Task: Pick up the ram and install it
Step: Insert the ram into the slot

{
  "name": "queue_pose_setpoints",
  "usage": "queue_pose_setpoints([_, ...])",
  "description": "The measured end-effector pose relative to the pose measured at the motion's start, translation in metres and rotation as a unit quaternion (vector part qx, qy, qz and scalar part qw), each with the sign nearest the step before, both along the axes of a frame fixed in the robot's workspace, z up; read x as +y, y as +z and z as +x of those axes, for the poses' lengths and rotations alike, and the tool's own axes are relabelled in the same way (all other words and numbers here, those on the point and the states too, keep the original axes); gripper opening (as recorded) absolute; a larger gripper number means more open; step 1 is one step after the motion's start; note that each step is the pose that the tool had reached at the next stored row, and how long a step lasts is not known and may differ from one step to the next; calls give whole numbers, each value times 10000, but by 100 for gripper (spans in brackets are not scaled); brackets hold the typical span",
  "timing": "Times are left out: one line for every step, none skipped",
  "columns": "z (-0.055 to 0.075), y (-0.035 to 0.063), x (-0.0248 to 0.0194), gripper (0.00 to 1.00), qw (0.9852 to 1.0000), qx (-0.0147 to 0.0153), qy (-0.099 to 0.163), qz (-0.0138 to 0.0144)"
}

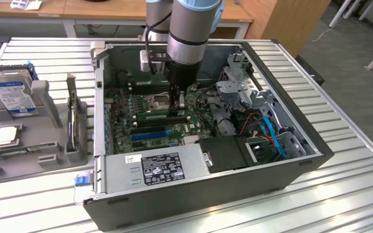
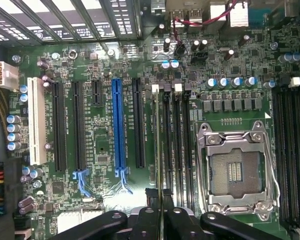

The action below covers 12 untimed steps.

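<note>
an open desktop computer case (image 1: 283,170) lies on its side on a slatted metal table (image 1: 355,204), with its motherboard (image 2: 102,172) facing up. a single robot arm reaches straight down into the case from above, and its gripper (image 1: 177,108) is low over the middle of the board. in the wrist view the gripper (image 2: 162,220) has its dark fingers (image 2: 149,220) drawn close together, pinching the ram (image 2: 158,150), which shows edge-on as a thin pale line running away from the fingers. the ram lies along the first of a group of narrow black memory slots, between a long black expansion slot (image 2: 139,125) and the empty metal-framed processor socket (image 2: 235,170). in the exterior view the ram (image 1: 155,115) shows as a slim green strip just beside the fingertips, down at the level of the slots; whether it is pressed fully home cannot be told. further along the board are a blue expansion slot (image 2: 119,125) and a white one (image 2: 37,120). a silver power supply (image 1: 154,170) with a black label sits at the near end of the case. on the exterior view's left, outside the case, a grey holder tray (image 1: 18,162) carries a blue-labelled hard drive (image 1: 10,94) and a square silver processor chip (image 1: 4,137).
</note>
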<state>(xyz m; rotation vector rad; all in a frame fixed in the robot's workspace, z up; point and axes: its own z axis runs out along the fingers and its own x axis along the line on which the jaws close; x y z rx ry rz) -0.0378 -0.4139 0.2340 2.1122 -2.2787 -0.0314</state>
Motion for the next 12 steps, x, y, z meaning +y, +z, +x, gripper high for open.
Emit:
queue_pose_setpoints([0, -6, 0, 13, 10000, 0, 0, -3])
queue_pose_setpoints([0, -7, -1, 13, 10000, 1, 0, -6])
queue_pose_setpoints([0, -6, -1, 13, 10000, 1, 0, -6])
queue_pose_setpoints([0, -6, -1, 13, 10000, 1, 0, -7])
queue_pose_setpoints([-1, -10, 0, 13, 10000, 0, 0, -5])
queue_pose_setpoints([0, -18, 1, 13, 10000, 0, 0, -6])
queue_pose_setpoints([0, -24, 0, 13, 10000, 0, 0, -9])
queue_pose_setpoints([-1, -27, 0, 13, 10000, 1, -1, -13])
queue_pose_setpoints([-1, -27, -1, 13, 10000, 1, 0, -14])
queue_pose_setpoints([-1, -28, -1, 13, 10000, 1, 0, -15])
queue_pose_setpoints([-1, -28, -1, 13, 10000, 1, 0, -15])
queue_pose_setpoints([0, -31, 1, 13, 10000, 0, -1, -13])
